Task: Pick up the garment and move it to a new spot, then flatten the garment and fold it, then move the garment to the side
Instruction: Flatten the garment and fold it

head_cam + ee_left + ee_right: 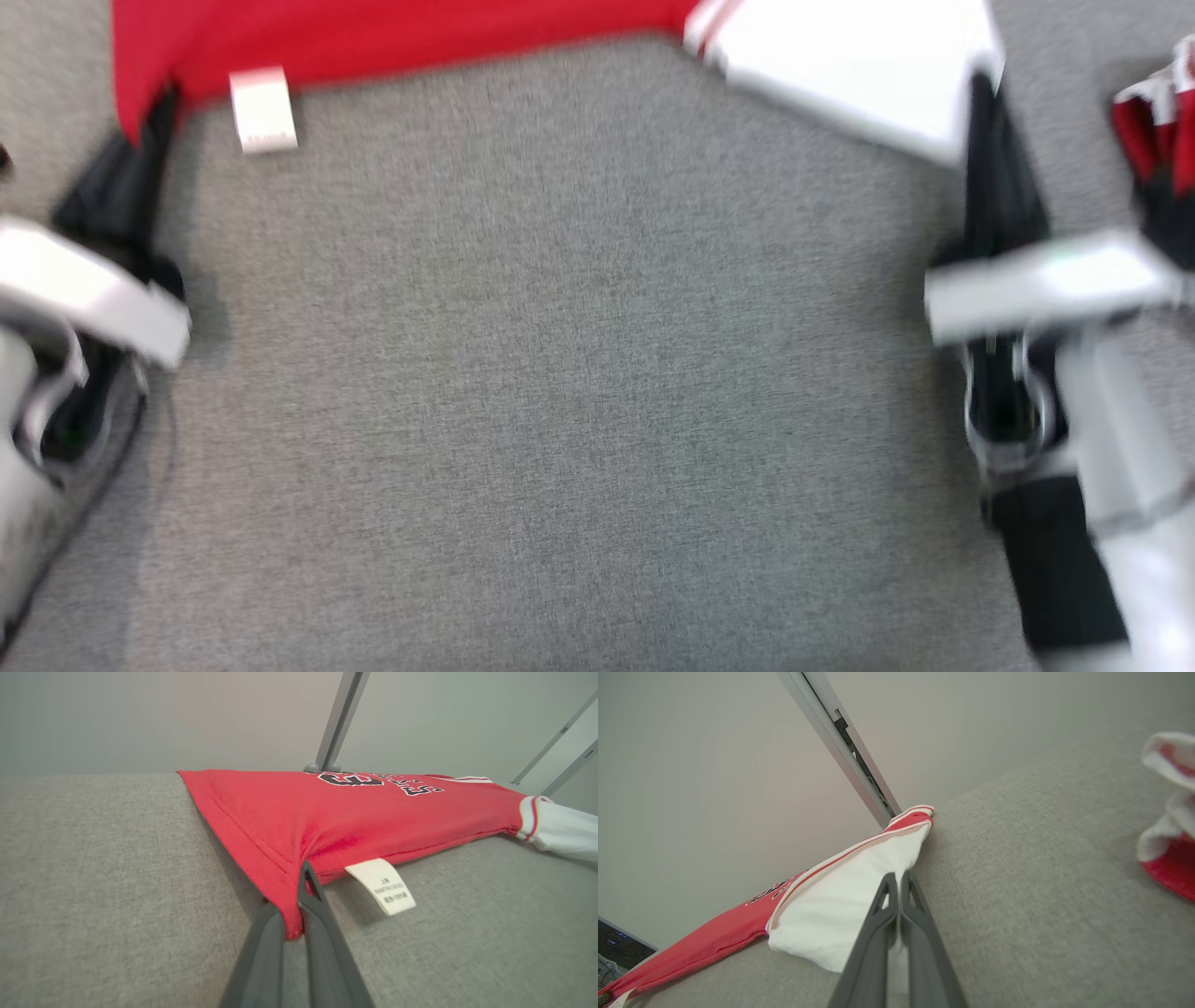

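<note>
The left gripper (296,896) clamps the hem of the red-and-white knit jersey (364,816), the right gripper (898,882) its white sleeve (840,914) (flattening, I'd judge); next needs an even, taut pull.

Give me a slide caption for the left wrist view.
The left gripper clamps a red jersey by its hem, white tag alongside, on grey cloth.

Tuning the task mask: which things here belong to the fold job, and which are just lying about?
Job: jersey; left end effector, shut on its hem; right end effector, shut on its white sleeve.
Lying about: second red-and-white garment off to the right; metal post behind the table.
</note>
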Controlling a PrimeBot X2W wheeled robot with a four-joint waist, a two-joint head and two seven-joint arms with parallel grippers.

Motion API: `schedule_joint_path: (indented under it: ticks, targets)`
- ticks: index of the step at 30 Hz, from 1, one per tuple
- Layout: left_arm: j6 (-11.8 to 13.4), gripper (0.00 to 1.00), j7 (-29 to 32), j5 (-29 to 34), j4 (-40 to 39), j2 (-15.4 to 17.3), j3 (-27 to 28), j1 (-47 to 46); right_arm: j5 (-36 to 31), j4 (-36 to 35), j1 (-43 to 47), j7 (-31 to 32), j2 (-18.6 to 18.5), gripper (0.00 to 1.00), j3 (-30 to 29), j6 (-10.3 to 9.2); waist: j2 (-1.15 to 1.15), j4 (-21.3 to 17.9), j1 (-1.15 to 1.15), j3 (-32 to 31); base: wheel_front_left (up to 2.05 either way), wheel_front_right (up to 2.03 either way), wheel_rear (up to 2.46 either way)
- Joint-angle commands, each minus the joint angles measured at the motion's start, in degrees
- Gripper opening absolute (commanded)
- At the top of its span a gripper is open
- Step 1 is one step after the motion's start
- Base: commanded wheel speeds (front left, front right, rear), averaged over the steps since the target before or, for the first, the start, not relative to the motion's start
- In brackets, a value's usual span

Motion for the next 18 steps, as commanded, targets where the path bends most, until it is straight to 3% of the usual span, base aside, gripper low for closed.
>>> schedule_joint_path:
  ticks: [1,4,10,18]
  targets:
    - [0.0,0.00,-0.6,0.0,-0.9,0.9,0.0,3.1,0.8,-2.1,4.6,-0.2,-0.5,0.00,-0.2,-0.03,0.00,0.2,0.00,-4.9,0.00,0.00,0.00]
    - [1.0,0.00,-1.1,0.6,-4.2,0.1,0.8,13.0,2.5,-8.0,17.0,0.8,-0.7,0.00,-1.3,-0.03,0.00,0.3,0.00,-9.2,0.00,0.00,0.00]
    - [5.8,0.00,-1.2,2.9,-13.2,-5.5,6.6,33.9,2.7,-14.0,36.0,4.0,-0.6,0.00,-4.9,-0.02,0.00,1.3,0.00,-17.0,0.00,0.00,0.00]
    - [11.0,0.00,-1.3,6.6,-22.1,-13.3,10.0,54.3,4.6,-19.1,53.9,5.4,-0.5,0.00,-9.1,-0.02,0.00,3.0,0.00,-22.8,0.00,0.00,0.00]
